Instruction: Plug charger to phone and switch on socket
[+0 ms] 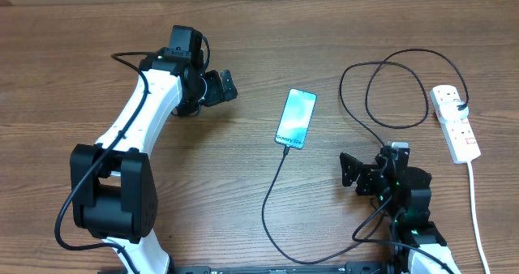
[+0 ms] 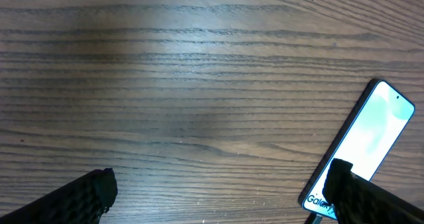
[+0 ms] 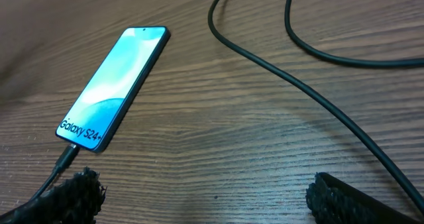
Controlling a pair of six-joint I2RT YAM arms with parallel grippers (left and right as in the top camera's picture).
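Our left gripper (image 1: 220,89) and right gripper (image 1: 350,170) hung spread, empty; we judged the light socket (image 1: 456,122) would skid unless pressed from above.

The phone (image 1: 295,118) lies flat, teal screen up — the black charger (image 3: 323,106) has its tip at the phone's lower end, cable looping to the white socket (image 1: 455,122).

Legible marking: one item, on the phone (image 3: 109,85).
Screen reads "Galaxy S24+" at its lower end in the right wrist view; the left wrist view shows only the first letters.
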